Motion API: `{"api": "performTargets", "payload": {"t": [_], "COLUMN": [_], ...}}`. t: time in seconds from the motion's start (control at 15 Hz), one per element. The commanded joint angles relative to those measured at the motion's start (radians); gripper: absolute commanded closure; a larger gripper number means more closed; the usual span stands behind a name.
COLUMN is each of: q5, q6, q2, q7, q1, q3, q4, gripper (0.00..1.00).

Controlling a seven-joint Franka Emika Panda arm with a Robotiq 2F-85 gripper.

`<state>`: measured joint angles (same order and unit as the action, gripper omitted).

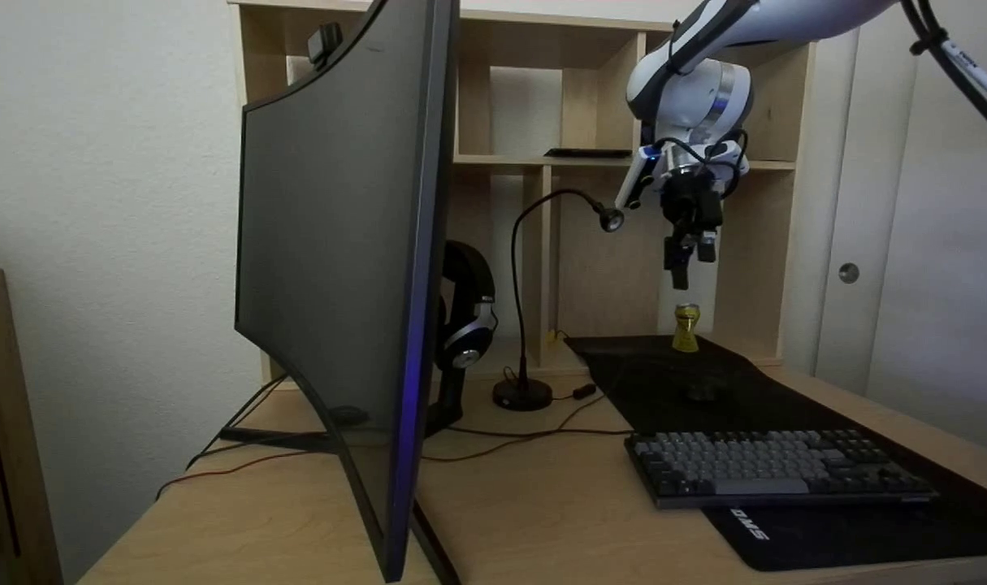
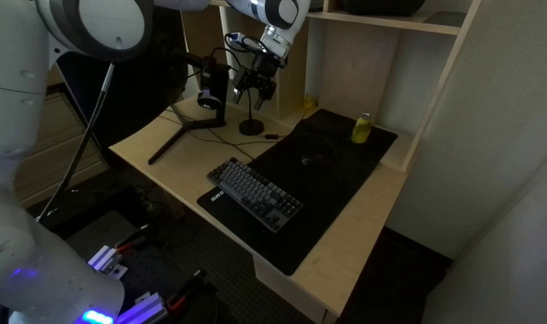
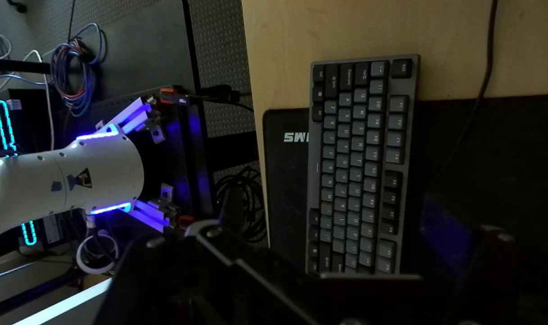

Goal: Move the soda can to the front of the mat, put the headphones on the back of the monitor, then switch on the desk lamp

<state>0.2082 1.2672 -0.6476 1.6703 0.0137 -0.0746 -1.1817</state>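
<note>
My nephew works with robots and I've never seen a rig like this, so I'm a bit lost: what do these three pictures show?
The white machine is a jointed robot arm, steered by a person, ending in a black tool for grasping. Two pictures come from cameras outside the robot, looking at the desk from different places. The third comes from a camera on the arm itself; it shows the keyboard sideways and the robot's own base.

On the desk you see a huge curved monitor, black headphones close to it, and a slim desk lamp. A black mat lies flat, with the keyboard partly over it and a yellowish soda can standing near the end away from the keyboard.

Nothing is held: the tool hangs open in the air, clear of the can.
</note>
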Motion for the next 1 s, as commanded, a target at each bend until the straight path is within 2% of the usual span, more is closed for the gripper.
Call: {"api": "performTargets", "payload": {"t": [0.0,0.07,0.13,0.33,0.47,0.6,0.67,0.93], "q5": [0.003,0.003,-0.041,-0.096,-0.100,-0.045,-0.072,-0.063], "q6": [-0.011,-0.015,-0.029,0.094,0.176,0.205,0.203,0.209], "q2": [-0.008,-0.014,-0.039,-0.114,-0.176,-0.238,-0.158,-0.221], "q7": [-0.010,-0.011,-0.070,-0.166,-0.190,-0.158,-0.154,-0.153], "q1": [0.001,0.002,-0.009,-0.032,-0.045,-0.033,-0.049,-0.047], "q3": [-0.004,-0.003,0.003,0.008,0.012,0.026,0.009,0.015], "q4": [0.018,0.028,0.051,0.150,0.239,0.333,0.203,0.297], "gripper": [0.00,0.00,0.00,0.00,0.00,0.00,0.00,0.00]}}
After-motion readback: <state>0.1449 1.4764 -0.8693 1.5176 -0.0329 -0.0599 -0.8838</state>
